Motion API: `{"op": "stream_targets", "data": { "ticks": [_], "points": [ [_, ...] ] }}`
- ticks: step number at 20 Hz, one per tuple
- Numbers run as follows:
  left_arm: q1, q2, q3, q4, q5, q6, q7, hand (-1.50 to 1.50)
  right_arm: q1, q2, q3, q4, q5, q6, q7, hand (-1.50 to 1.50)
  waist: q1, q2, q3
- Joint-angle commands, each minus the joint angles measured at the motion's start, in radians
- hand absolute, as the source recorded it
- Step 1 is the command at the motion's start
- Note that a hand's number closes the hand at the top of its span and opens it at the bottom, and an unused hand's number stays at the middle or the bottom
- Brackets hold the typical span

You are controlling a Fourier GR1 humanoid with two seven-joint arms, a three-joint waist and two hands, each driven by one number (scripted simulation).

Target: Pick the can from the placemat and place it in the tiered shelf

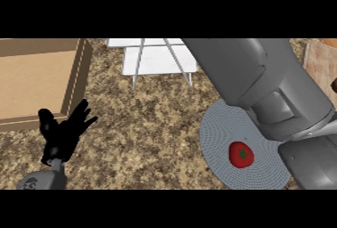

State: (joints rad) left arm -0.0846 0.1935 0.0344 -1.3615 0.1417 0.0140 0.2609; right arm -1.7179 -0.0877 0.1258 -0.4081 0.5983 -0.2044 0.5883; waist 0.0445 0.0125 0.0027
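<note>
You see a speckled brown granite counter (151, 120), a tan wooden tray (39, 80) at left, and a wooden board (322, 60) at the upper right.

I see even, soft light over the whole counter (151, 120), neither dim nor harsh. The right arm (270, 89) shows a pale sheen along its upper edge and darker shading on its underside, so light seems to come from above. The placemat (227, 133) darkens slightly just beside the arm. I find no glare. The left hand (63, 133) reads as a flat black shape.
</note>
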Motion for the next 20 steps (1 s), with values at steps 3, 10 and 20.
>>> {"op": "stream_targets", "data": {
  "ticks": [3, 10, 20],
  "points": [
    [-0.013, 0.038, 0.022, 0.023, 0.021, -0.038, 0.049, 0.0, 0.003, 0.018, -0.031, 0.078, 0.011, -0.086, -0.112, 1.5, 0.006, 0.005, -0.005],
    [-0.038, -0.016, 0.006, 0.064, -0.012, 0.006, 0.003, 0.0, -0.05, 0.008, -0.071, 0.144, -0.001, -0.048, -0.158, 1.5, 0.002, 0.007, -0.005],
    [0.022, 0.018, 0.023, -0.003, 0.022, -0.033, 0.059, 0.0, -0.031, -0.031, -0.186, 0.11, -0.079, -0.182, -0.132, -1.5, -0.011, -0.005, -0.003]
  ]
}}
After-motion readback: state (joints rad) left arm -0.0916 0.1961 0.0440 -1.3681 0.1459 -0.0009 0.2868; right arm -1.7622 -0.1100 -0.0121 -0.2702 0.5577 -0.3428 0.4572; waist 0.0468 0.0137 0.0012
